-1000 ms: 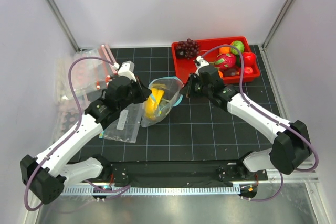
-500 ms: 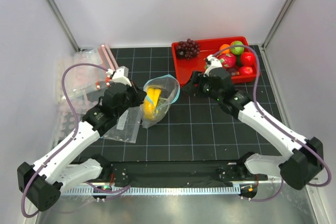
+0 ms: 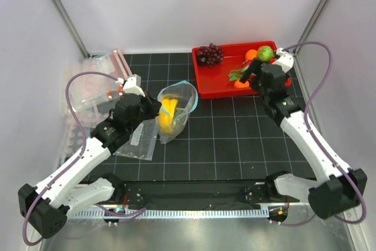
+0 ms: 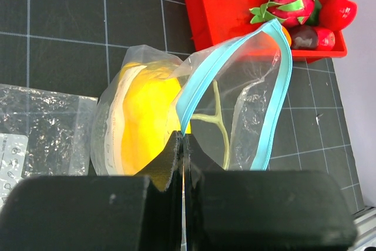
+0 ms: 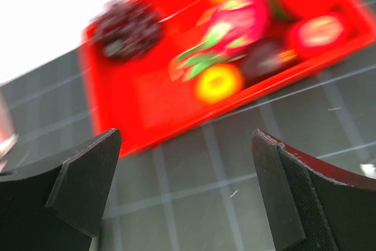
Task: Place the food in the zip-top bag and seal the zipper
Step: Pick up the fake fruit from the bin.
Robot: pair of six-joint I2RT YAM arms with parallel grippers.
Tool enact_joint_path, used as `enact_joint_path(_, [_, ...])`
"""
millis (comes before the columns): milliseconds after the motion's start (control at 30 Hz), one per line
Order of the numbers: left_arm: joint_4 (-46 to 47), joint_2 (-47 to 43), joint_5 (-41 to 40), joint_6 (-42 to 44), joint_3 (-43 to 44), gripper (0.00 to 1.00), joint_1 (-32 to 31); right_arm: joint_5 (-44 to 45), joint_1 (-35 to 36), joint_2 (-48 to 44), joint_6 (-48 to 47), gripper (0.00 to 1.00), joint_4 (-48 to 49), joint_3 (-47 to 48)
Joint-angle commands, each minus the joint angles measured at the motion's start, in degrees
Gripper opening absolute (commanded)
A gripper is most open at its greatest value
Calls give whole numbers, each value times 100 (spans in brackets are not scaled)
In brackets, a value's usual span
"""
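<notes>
Yellow banana (image 4: 144, 116) sits inside the zip-top bag (image 4: 254, 116), mouth open.

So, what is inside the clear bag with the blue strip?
A yellow banana shows inside the zip-top bag. The left gripper, closed on the bag's edge, covers its near end, so anything lying there cannot be seen.

Grid mat (image 3: 235, 145) — red tray (image 3: 214, 79), zip-top bag (image 3: 187, 105), perhaps pouches (image 3: 144, 145)
</notes>
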Motion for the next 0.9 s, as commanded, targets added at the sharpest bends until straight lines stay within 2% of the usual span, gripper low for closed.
enact_joint_path(0, [138,-28,-123,24,0,0,-2,955,-399,738,-80,100,-124,670])
enact_joint_path(100, [269,95,-35,-81,-78,0,-2,1210,-847,1635,95,100,-369,1172])
enact_joint_path(200, [436,184,246,-195,-122,0,-2,1420,-1243,2616,218,100,-737,2241])
enact_joint_path(500, [454,-36,238,-222,-184,0,-2,1519,-1753,4316,-317,100,-1258,4159])
enact_joint_path(700, [428,-80,247,-231,-184,0,-2,1386,-1841,5231,-590,100,-1372,4924])
enact_joint_path(867, [428,-27,220,-205,-167,0,-2,1352,-1867,5477,-722,100,-1128,4997])
